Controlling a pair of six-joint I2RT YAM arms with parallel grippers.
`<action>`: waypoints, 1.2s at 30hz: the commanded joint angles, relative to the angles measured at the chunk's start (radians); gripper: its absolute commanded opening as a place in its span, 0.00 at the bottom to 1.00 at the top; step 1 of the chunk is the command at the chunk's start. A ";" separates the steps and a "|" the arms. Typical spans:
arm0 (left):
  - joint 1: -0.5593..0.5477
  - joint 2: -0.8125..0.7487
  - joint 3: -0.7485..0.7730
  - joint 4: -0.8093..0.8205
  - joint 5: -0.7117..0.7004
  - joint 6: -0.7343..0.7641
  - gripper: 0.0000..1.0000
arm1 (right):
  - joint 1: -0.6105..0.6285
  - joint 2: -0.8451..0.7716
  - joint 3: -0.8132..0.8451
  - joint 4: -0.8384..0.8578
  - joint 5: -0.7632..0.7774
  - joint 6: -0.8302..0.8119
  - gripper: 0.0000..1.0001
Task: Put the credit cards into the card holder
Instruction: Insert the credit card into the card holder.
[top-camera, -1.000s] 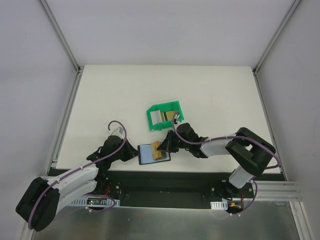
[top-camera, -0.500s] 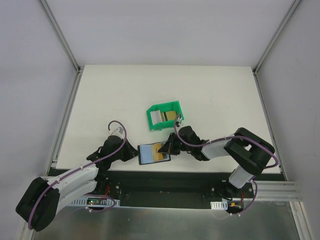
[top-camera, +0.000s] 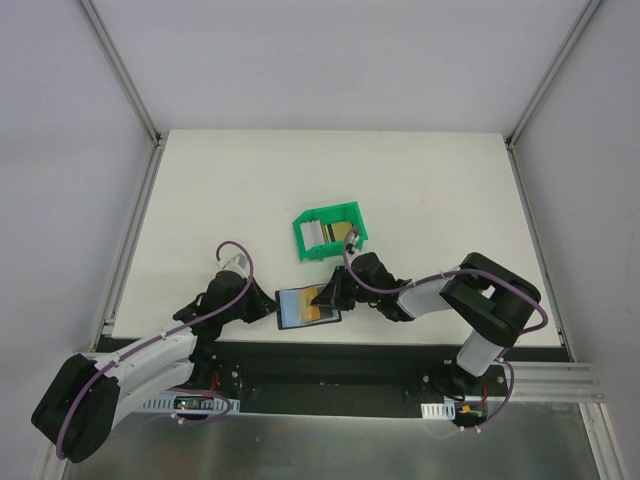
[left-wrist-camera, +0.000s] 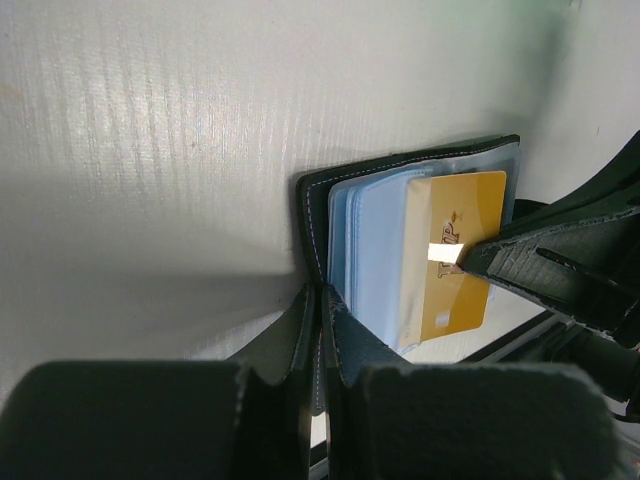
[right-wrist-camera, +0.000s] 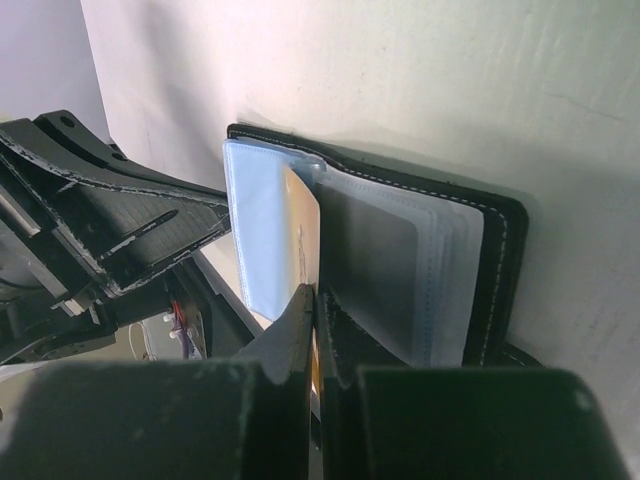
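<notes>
I am looking for print first. The only marking showing is a small dark logo on the gold card, and glare is washing over it, so I am not reading any brand or number. The card holder is lying open on the white table, right at the near edge, with its bluish clear sleeves facing up. The left claw is pressing together on the holder's black stitched cover at the left side. The right claw is pinching the gold card by one end, and the card's other end is reaching in among the sleeves. I cannot tell how deep it is sitting. The two claws are facing each other across the holder, near but apart. The green bin is standing just beyond the right wrist with other cards inside it, so that arm is working between the bin and the table's near edge. The far edge of the table is lying well apart from both arms.
</notes>
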 joint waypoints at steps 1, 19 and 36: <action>0.007 0.011 0.014 -0.050 -0.018 0.013 0.00 | 0.032 0.032 0.015 0.033 0.051 0.026 0.00; 0.007 0.014 0.029 -0.051 -0.012 0.025 0.00 | 0.080 -0.141 0.110 -0.389 0.259 -0.153 0.43; 0.007 0.048 0.057 -0.050 -0.004 0.043 0.00 | 0.115 0.009 0.279 -0.401 0.126 -0.191 0.38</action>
